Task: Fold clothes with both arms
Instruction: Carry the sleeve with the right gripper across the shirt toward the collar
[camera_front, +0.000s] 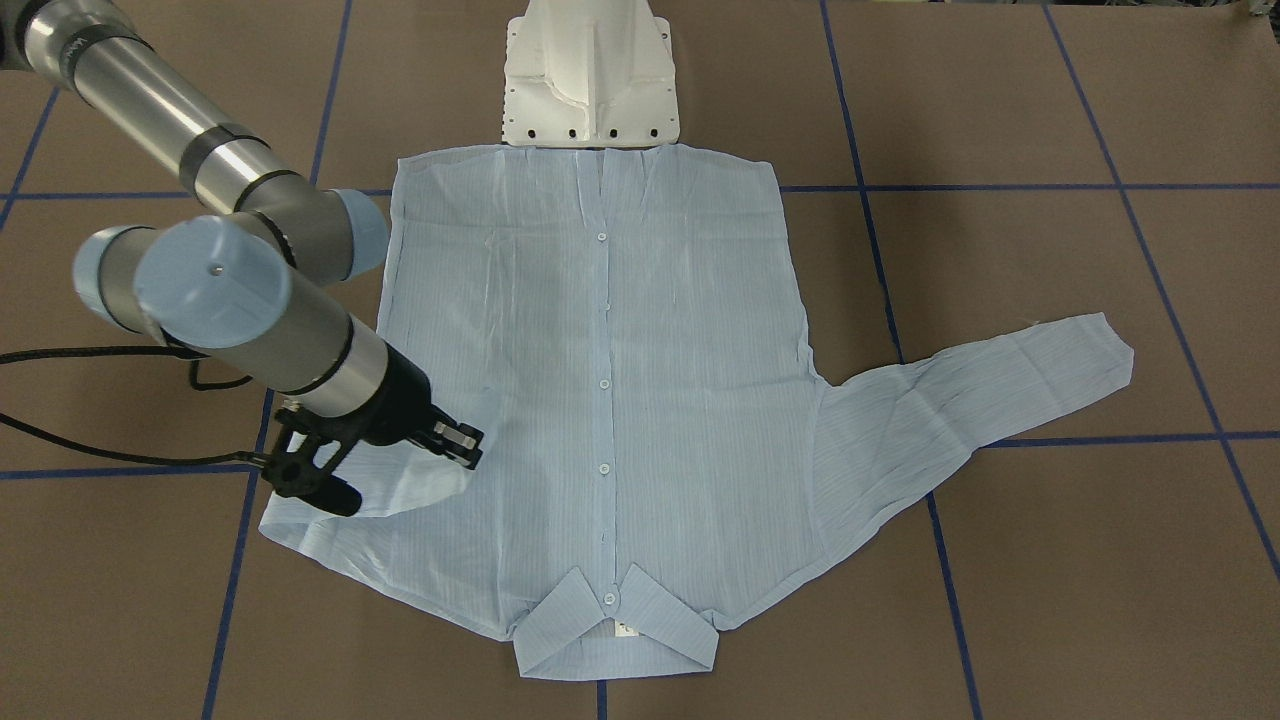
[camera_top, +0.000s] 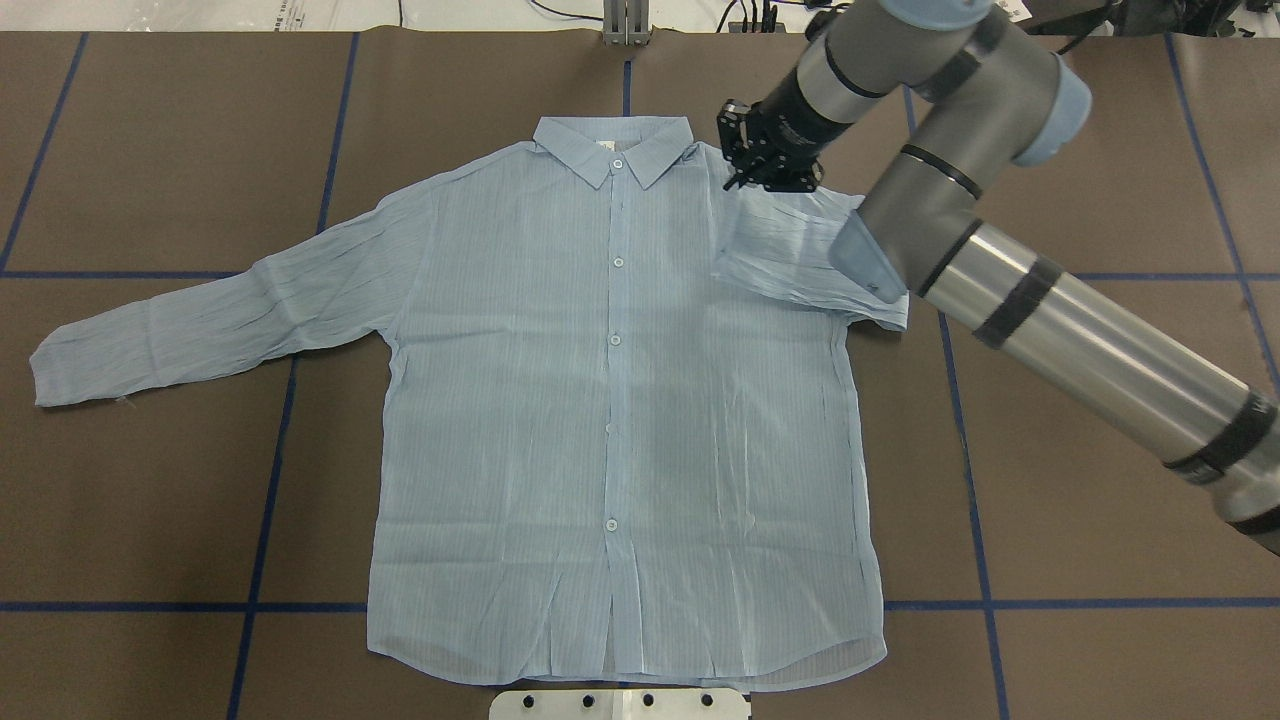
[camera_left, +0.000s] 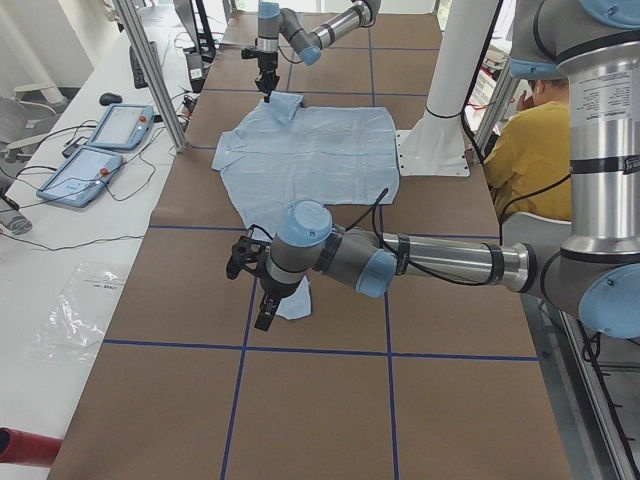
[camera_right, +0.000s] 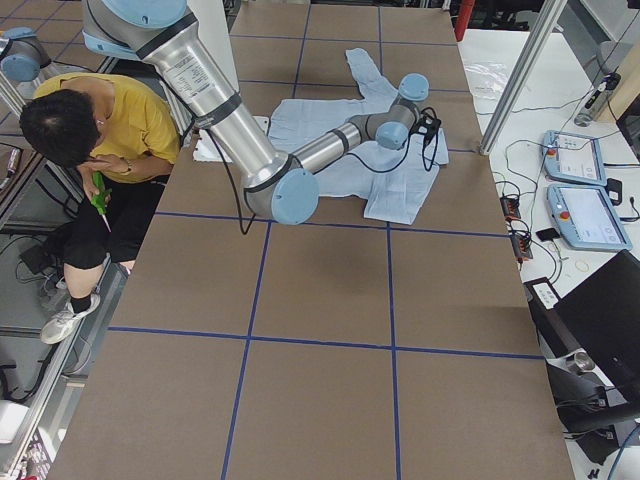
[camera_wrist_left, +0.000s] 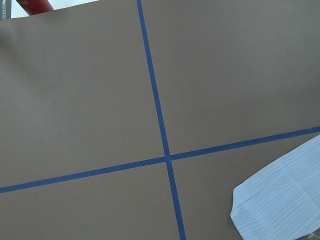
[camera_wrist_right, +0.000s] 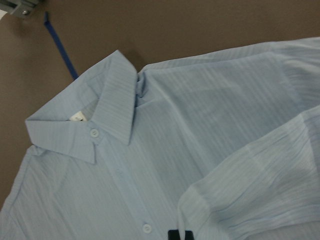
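A: Front-facing view first. How is the arm set?

B: The right arm (camera_front: 150, 110) comes in from the upper left, elbow bent, wrist sloping down to the right gripper (camera_front: 462, 442) at centre left. The shirt (camera_front: 600, 380) lies flat and buttoned on the brown table (camera_front: 1050, 250), collar at the bottom, with the white base (camera_front: 590, 80) at its hem.

A: Overhead?

B: The same arm enters from the right edge. The folded sleeve (camera_top: 775, 250) lies across the chest, and its cuff end meets the fingertips just right of the collar. The spread sleeve (camera_top: 200, 320) stretches out to the left.

A: The side views?

B: From the left end, the left arm (camera_left: 440, 262) reaches low across the frame. The left gripper (camera_left: 263, 315) points down near the spread sleeve's cuff; I cannot tell how wide it stands. A person in yellow (camera_left: 530, 140) sits at the right, and tablets (camera_left: 100, 150) lie at the left. From the right end, the right arm runs from the upper left to the shirt at upper centre.

A: Wrist cameras?

B: The left one shows that cuff in the lower right corner and crossed blue tape (camera_wrist_left: 167, 158). The right one shows the jaws nearly closed at the bottom edge, pinching the folded sleeve's edge.
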